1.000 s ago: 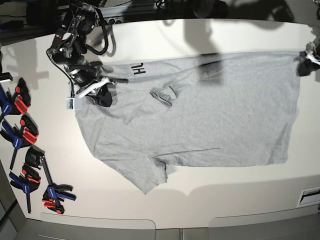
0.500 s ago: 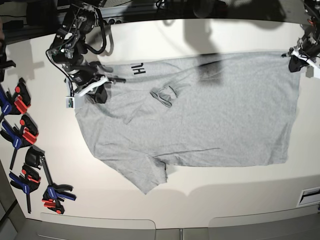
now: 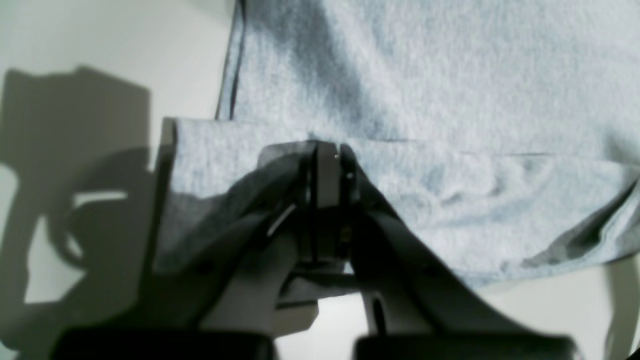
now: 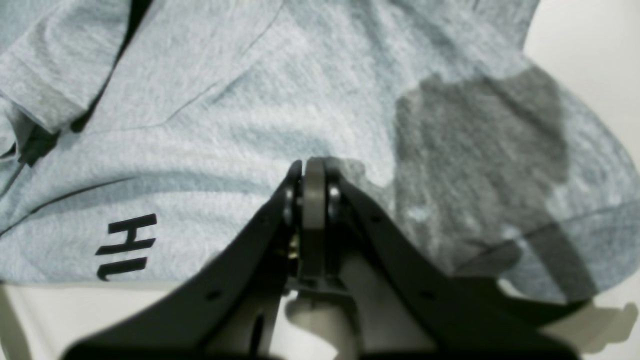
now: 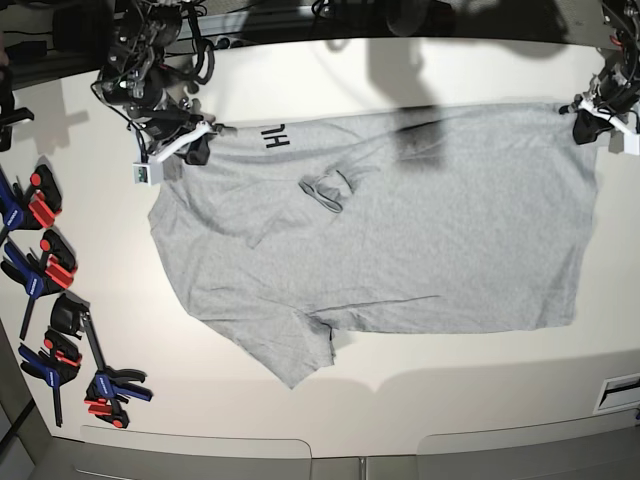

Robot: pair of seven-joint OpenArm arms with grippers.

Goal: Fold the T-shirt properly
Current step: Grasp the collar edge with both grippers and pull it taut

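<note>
Cloth fills most of the left wrist view: the T-shirt (image 3: 450,75), light heather grey, lies on the pale counter (image 3: 100,40) with one edge folded over into a doubled band. The left gripper (image 3: 327,150) has its jaws clenched together at the edge of that band, with a pinch of T-shirt fabric caught between them. A dark shadow of the arm falls on the counter to the left.

Right wrist view: the right gripper (image 4: 311,170) has its jaws pressed tight, nipping a small ridge of the T-shirt (image 4: 250,100). Black block lettering (image 4: 125,247) shows on the cloth near the lower left, and a sleeve hem lies folded at the upper left.

Base view: the T-shirt (image 5: 420,240) lies spread across the white counter (image 5: 450,380), a sleeve pointing toward the near edge and the collar (image 5: 325,190) showing left of centre. The right gripper (image 5: 195,150) holds the far left corner, beside the lettering (image 5: 278,137); the left gripper (image 5: 585,125) holds the far right corner. Several red, blue and black clamps (image 5: 55,320) lie along the counter's left edge, apart from the shirt.
</note>
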